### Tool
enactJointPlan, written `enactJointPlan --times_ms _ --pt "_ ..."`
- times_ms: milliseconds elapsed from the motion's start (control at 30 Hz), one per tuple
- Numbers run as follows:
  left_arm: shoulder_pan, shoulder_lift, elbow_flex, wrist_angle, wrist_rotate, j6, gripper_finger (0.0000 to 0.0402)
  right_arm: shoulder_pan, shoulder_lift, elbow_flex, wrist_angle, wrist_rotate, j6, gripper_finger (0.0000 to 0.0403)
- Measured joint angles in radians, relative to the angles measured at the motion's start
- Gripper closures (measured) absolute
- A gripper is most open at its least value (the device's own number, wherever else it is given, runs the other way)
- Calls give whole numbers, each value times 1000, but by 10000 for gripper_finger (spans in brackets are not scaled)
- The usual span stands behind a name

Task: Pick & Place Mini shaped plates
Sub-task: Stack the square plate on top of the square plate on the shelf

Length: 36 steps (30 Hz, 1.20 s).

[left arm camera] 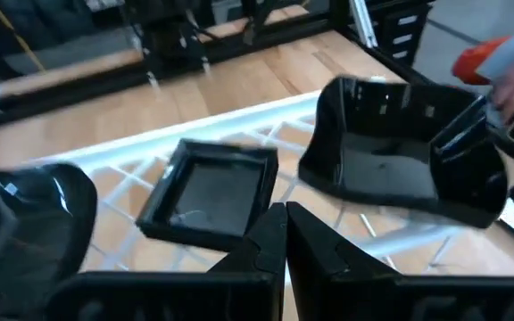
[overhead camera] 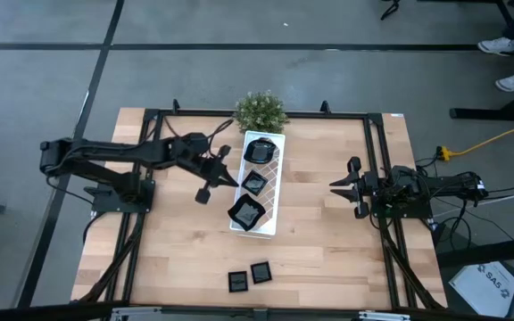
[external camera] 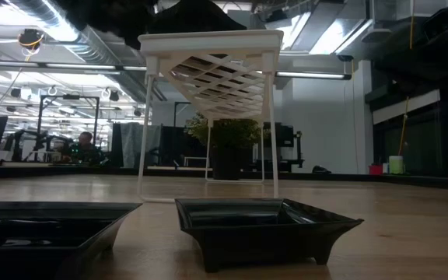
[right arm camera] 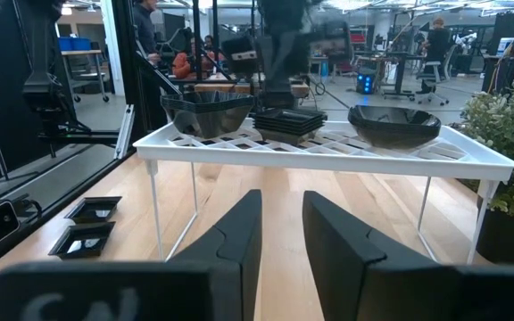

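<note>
the white tray [overhead camera: 275,169] stands on thin legs at table centre, just below the potted plant [overhead camera: 261,111] at 12 o'clock. mini shaped plates rest on it in three spots: a round plate [overhead camera: 260,148] at the 12 o'clock end, a stack of square plates [overhead camera: 254,183] in the middle, and a larger deep plate [overhead camera: 246,212] at the 6 o'clock end. two more small plates [overhead camera: 249,275] lie on the bare table near the 6 o'clock edge, well apart from the tray.

the left gripper [overhead camera: 205,193] hangs at the 9 o'clock side of the tray, level with the square plates. its fingers [left arm camera: 284,241] are pressed together and clamp nothing; the left wrist view looks down on the plates on the tray. the right gripper [overhead camera: 346,187] waits at 3 o'clock, well apart from the tray, fingers [right arm camera: 239,236] standing apart and empty.

judged step: between placements, with the left arm unloaded next to the tray. two plates are not yet on the tray.

the next move calls for travel toward 6 o'clock, spreading the fingers, and descent over the rim of one table plate. glossy, low rims are likely to slip; a centred pinch on one wall is advisable.
</note>
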<state>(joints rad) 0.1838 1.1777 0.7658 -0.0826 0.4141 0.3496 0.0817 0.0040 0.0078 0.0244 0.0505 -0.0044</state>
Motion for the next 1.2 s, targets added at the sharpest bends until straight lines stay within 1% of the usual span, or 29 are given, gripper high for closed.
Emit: enactJointPlan --times_ms 100,267,600,733,933,1033,1200 --pt "-68 -42 0 2 -94 -21 400 0 0 0 0 0 0 318" --pt "-203 -83 0 4 -205 -85 400 0 0 0 0 0 0 318" --pt "-512 -80 0 -11 -414 -269 400 0 0 0 0 0 0 318" --pt "-632 -80 0 -14 -520 -345 399 0 0 0 0 0 0 318" --pt "-775 -79 0 -20 -662 -457 399 0 0 0 0 0 0 318" --pt "-821 -62 0 -20 -687 -505 400 0 0 0 0 0 0 318" --pt "-862 -2 0 -7 -663 -598 398 0 0 0 0 0 0 318"
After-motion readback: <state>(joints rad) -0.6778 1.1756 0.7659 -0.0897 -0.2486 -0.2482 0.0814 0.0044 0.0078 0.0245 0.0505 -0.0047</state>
